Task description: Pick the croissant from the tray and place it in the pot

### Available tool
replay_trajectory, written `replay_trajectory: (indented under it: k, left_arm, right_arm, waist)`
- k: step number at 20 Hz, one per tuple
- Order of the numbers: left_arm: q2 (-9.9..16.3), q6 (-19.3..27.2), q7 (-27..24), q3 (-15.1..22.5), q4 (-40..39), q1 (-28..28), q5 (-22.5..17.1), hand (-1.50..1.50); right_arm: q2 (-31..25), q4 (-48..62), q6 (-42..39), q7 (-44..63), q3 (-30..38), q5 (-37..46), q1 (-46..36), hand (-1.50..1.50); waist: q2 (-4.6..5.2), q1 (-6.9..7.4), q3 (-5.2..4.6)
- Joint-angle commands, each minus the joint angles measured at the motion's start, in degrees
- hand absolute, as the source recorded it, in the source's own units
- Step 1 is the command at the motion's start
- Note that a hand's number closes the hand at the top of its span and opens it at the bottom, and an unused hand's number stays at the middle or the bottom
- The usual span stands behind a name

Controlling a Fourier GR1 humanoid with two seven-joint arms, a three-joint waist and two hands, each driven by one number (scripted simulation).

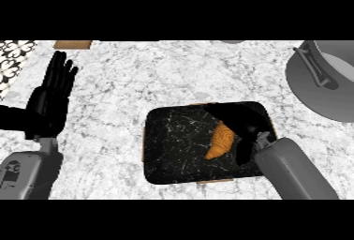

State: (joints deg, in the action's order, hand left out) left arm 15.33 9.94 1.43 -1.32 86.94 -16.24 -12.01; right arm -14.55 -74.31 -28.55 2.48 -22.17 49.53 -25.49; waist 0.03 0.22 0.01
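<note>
An orange-brown croissant lies on the black marbled tray slightly right of its middle. My right hand is over the tray's right half, its fingers curled around the croissant's upper and right sides, hiding part of it. The grey pot with a dark handle stands at the far right, partly cut off by the view's edge. My left hand rests at the left, fingers straight and pointing up, holding nothing.
The counter is white-grey marble. A patterned surface shows at the top left corner, and a small wooden piece lies at the top edge. Open counter lies between tray and pot.
</note>
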Motion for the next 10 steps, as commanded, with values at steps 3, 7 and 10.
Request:
replay_trajectory:
  k: [3,7,10]
  left_arm:
    - [-0.9,-2.9,-3.3,-2.2,-3.6,0.2,0.2,0.0]
    - [-0.8,-2.2,2.2,-1.9,3.7,1.8,0.8,0.0]
    - [-0.5,-3.3,1.2,-2.6,2.7,2.1,0.4,0.0]
  right_arm:
    - [3.9,10.1,7.1,-5.7,-0.6,5.7,-0.1,-1.5]
    - [6.9,11.0,5.6,-4.7,0.4,6.5,-0.4,-1.5]
    - [6.0,10.4,4.1,-9.6,-1.4,6.6,-0.9,1.5]
  waist:
    - [0.05,-0.07,-0.01]
    - [-0.03,0.02,0.0]
    - [-0.01,0.07,-0.01]
